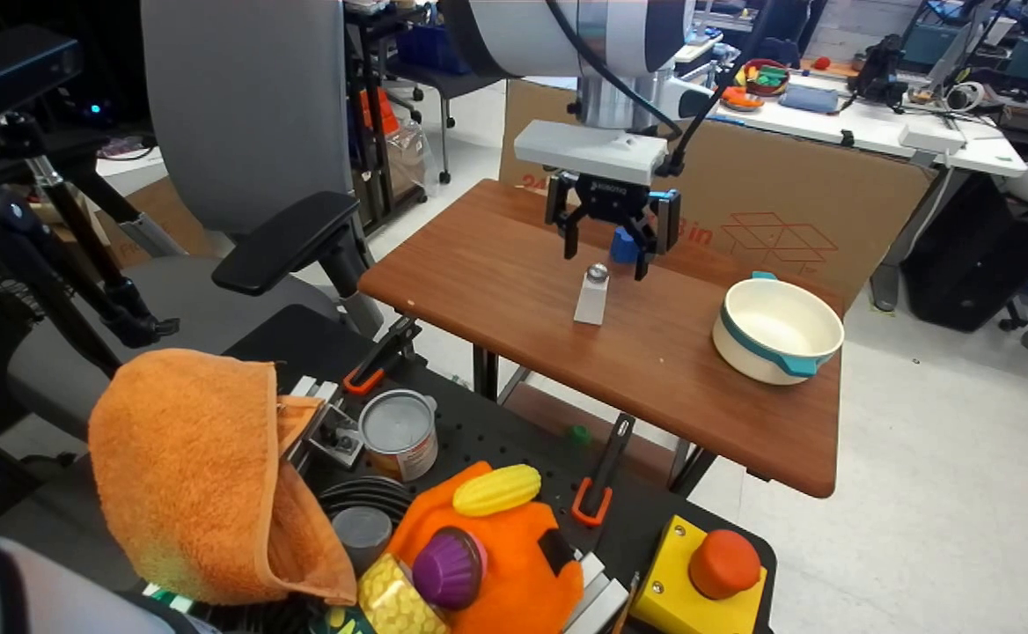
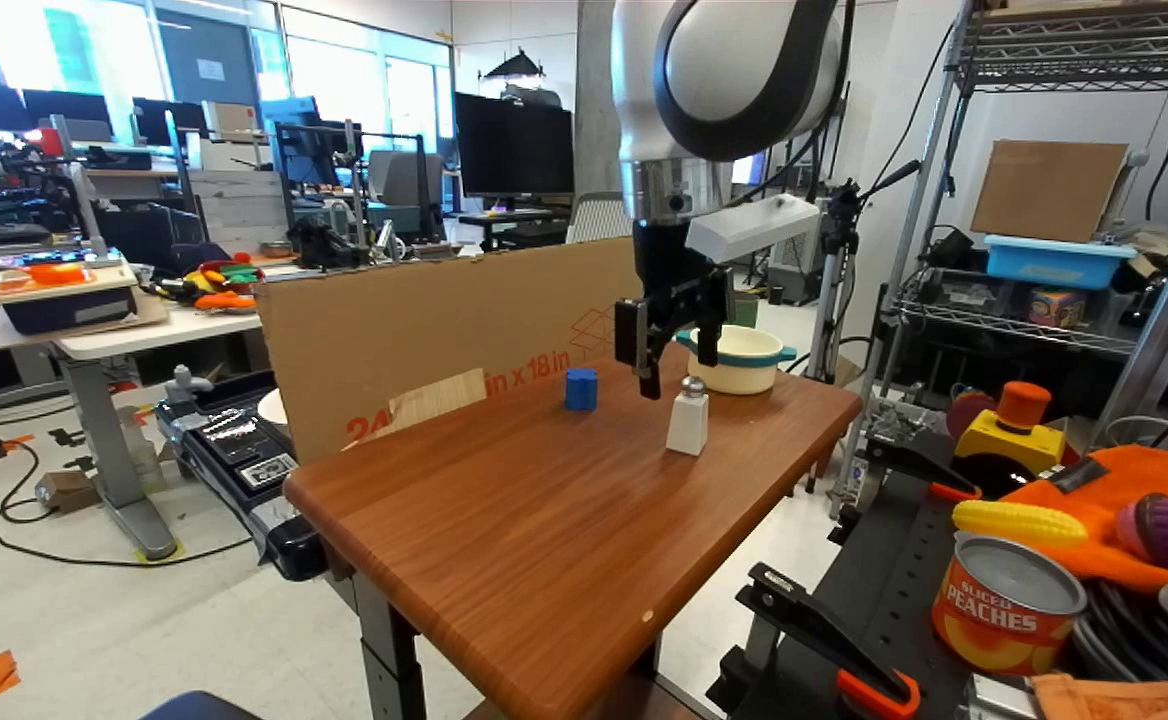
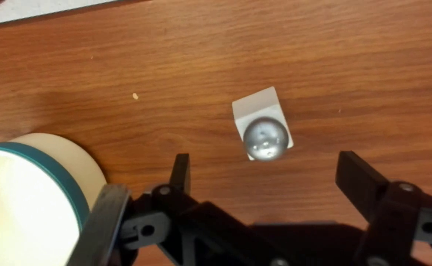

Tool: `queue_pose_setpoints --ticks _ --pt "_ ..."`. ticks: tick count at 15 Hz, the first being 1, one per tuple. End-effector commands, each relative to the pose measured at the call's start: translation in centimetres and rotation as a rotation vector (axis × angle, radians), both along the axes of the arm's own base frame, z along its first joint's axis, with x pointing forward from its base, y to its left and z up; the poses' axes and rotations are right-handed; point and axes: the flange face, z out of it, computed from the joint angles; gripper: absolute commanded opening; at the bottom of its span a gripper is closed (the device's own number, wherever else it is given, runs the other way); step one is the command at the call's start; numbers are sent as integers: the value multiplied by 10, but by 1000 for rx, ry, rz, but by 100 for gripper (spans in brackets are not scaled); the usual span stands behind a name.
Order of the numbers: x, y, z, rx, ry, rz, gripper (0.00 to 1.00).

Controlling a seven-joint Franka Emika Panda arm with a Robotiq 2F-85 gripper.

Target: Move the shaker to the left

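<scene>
The shaker is a small white, tapered body with a round silver cap. It stands upright on the brown table, shown in both exterior views (image 1: 591, 301) (image 2: 687, 424). In the wrist view the shaker (image 3: 266, 138) is seen from above, just ahead of the fingertips and roughly midway between them. My gripper is open and empty in both exterior views (image 1: 606, 261) (image 2: 680, 372). The gripper's fingers also show wide apart in the wrist view (image 3: 263, 162). The fingertips hang above the table, near and a little above the shaker's cap, without visible contact.
A white-and-teal bowl (image 1: 743, 345) (image 2: 734, 376) stands on the table (image 1: 496, 264) (image 2: 504, 520); in the wrist view the bowl (image 3: 71, 159) is at lower left. A small blue object (image 1: 624, 246) (image 2: 581, 390) stands near the cardboard panel (image 1: 743, 202) (image 2: 424, 340) along the table's edge.
</scene>
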Motion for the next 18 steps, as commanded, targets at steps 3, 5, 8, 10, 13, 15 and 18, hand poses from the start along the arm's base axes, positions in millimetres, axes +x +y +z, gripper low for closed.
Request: queue_pose_setpoints --ticks 3,5,8,10,13,15,18 --pt "5 2 -17 -65 89 38 72" --pt "5 1 -19 -71 106 35 67" --pt "2 1 -18 -70 130 36 44" --pt "0 0 -19 -66 142 42 28" --pt "-2 -3 -23 -70 167 38 10" --pt "-7 5 -9 -55 147 53 10" --pt "-17 27 15 -19 87 90 10"
